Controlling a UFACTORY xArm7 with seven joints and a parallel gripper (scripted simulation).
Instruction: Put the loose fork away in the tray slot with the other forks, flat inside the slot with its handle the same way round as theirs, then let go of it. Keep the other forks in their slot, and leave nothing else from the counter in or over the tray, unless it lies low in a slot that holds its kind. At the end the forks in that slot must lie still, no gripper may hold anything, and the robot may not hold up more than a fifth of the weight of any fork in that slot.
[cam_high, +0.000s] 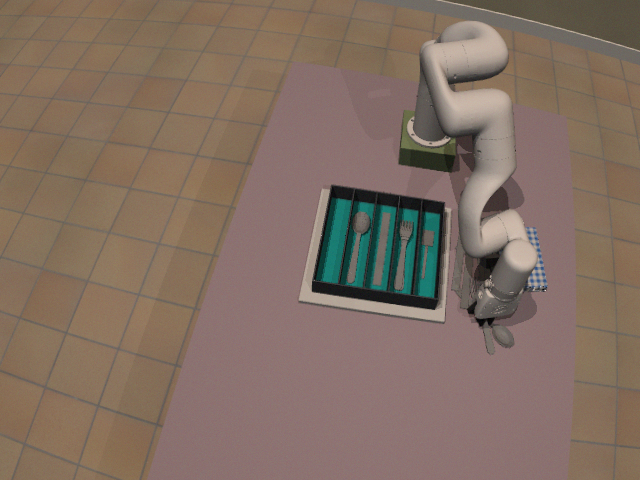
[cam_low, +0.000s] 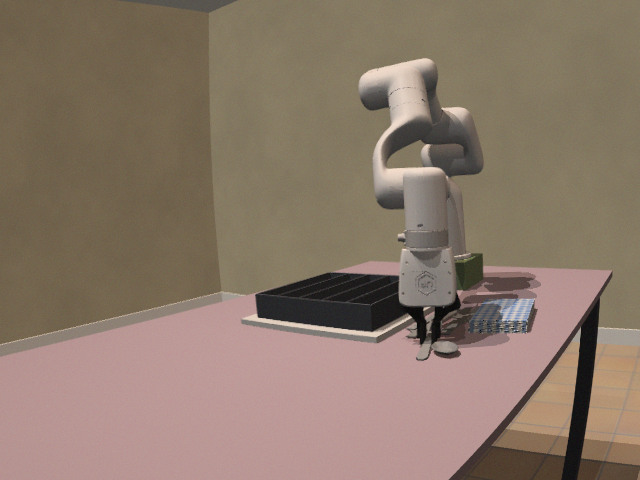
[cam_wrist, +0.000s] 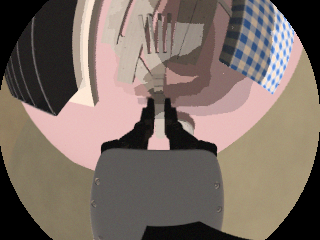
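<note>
My gripper (cam_high: 485, 323) (cam_low: 429, 335) (cam_wrist: 159, 106) is down at the table just right of the tray and is shut on the loose fork's handle. The loose fork (cam_high: 488, 343) (cam_low: 423, 352) (cam_wrist: 159, 35) is grey; its handle end sticks out toward the near edge, and its tines show ahead of the fingers in the wrist view. It seems to rest on the table still. The black tray (cam_high: 377, 298) (cam_low: 320, 310) (cam_wrist: 40, 60) has teal slots. One fork (cam_high: 404, 253) lies in the fourth slot from the left, tines to the far end.
The tray holds a spoon (cam_high: 358, 248), a knife (cam_high: 381, 250) and a small spatula (cam_high: 427, 253) in other slots. A loose spoon (cam_high: 504, 336) (cam_low: 445, 347) lies right beside the gripper. A blue checked napkin (cam_high: 539, 258) (cam_low: 504, 314) (cam_wrist: 256, 34) lies to the right. The arm's green base block (cam_high: 428, 152) stands behind the tray.
</note>
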